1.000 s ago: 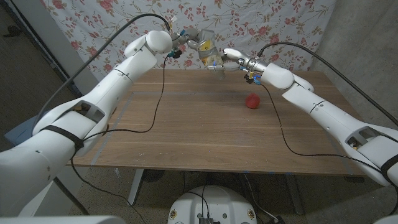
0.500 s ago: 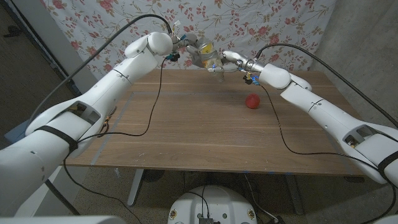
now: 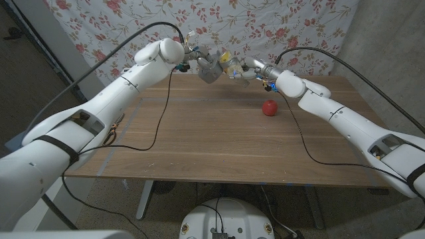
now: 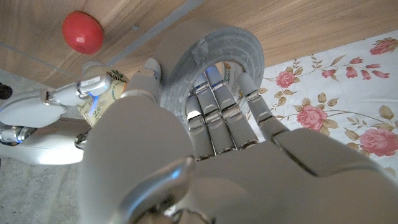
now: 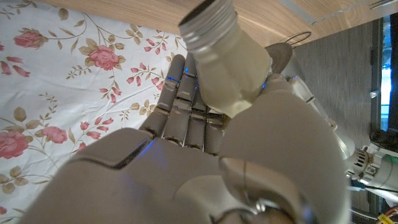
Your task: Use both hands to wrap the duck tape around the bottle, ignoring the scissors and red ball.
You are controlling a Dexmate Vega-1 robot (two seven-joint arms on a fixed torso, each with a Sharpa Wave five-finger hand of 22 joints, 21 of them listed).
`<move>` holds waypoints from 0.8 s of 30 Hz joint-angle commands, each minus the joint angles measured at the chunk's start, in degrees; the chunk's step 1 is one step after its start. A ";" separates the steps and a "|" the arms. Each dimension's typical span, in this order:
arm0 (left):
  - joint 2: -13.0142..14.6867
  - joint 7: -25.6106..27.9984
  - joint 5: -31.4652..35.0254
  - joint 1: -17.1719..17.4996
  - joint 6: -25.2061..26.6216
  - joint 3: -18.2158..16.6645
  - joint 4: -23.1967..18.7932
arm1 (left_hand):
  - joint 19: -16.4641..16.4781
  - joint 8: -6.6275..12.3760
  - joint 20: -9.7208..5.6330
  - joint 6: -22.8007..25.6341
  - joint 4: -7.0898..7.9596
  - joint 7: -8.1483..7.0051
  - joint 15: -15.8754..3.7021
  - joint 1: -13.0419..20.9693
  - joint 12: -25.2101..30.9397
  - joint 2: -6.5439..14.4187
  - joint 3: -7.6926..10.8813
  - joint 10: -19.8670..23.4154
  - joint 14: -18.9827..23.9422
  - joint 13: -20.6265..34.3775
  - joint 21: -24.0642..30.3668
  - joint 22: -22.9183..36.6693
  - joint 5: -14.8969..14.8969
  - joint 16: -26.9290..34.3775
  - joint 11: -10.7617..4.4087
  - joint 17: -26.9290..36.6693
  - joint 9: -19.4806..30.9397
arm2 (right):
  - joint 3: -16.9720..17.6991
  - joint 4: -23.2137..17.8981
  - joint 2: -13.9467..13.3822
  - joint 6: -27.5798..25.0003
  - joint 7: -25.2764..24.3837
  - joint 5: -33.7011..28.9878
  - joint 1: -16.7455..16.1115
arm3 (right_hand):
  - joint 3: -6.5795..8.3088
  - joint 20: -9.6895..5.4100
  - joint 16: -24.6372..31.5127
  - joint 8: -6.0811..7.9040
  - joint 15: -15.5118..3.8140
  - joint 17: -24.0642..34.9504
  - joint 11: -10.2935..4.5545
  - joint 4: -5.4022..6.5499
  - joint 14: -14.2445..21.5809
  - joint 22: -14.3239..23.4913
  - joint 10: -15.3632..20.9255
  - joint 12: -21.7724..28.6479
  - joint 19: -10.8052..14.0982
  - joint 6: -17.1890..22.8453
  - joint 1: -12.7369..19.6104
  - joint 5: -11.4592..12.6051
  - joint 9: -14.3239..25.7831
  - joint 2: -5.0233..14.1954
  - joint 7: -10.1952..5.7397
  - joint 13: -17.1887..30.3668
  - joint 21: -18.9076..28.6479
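Two hands raised above the table's [image 3: 219,143] far edge, tape and bottle now side by side.
Head view: left hand [image 3: 199,61] grips the tape roll [image 3: 210,68]; right hand [image 3: 247,68] grasps the bottle [image 3: 232,66]; both sit lower than before. Left wrist view: fingers pass through the roll's core, red ball [image 4: 83,32] beyond. Right wrist view: fingers clasp the uncapped bottle.

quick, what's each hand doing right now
Left hand: holding the grey duct tape roll, fingers through its core.
Right hand: holding the bottle, raised above the table.

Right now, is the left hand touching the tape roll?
Touching. In the left wrist view, the left hand has fingers through the tape roll, gripping it.
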 commanded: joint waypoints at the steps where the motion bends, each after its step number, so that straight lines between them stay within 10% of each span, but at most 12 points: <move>1: 0.19 -5.07 2.52 -0.94 1.37 2.41 0.64 | 0.22 0.31 0.37 0.17 1.68 0.45 -7.28 7.00 -0.13 8.72 2.37 6.44 0.51 12.44 -0.18 0.21 0.02 0.30 -5.98 0.32 0.16 | -1.80 -7.13 -3.64 -8.40 -1.66 -8.84 -1.01 | 2.49 -3.57 -0.45 -0.07 -12.59 -0.13 -9.78 2.21 2.06 -0.05 9.55 -0.19 -0.62 10.87 5.00 -0.27 -0.02 5.88 -10.86 0.20 -0.09; 12: 0.12 -8.60 3.80 -0.48 1.53 3.98 0.91 | 0.29 0.21 0.34 0.56 1.18 0.74 -7.35 7.67 -0.29 8.86 2.22 6.55 0.63 12.42 -0.15 0.28 -0.43 0.43 -5.84 0.85 -0.03 | -6.81 -18.23 -8.43 -13.59 5.05 -21.95 -1.35 | 2.39 -3.98 -1.35 0.06 -12.61 -0.47 -9.85 2.19 1.00 -0.11 9.23 -0.48 -1.11 11.45 4.79 -0.43 -0.50 5.67 -11.40 0.27 -0.30; 24: 0.28 -13.62 4.89 -0.43 2.00 5.81 0.93 | 0.24 0.09 0.38 0.56 0.94 0.81 -7.34 8.01 -0.43 8.95 1.96 6.64 0.81 12.42 -0.17 0.32 -0.83 0.56 -5.73 1.32 0.02 | -9.30 -17.63 -6.98 -14.79 10.76 -27.61 0.21 | 2.59 -4.03 -1.63 0.05 -12.63 -0.75 -10.13 2.05 1.24 -0.13 8.99 -0.87 -0.95 11.73 4.93 -0.46 -0.88 5.85 -11.29 0.06 -0.27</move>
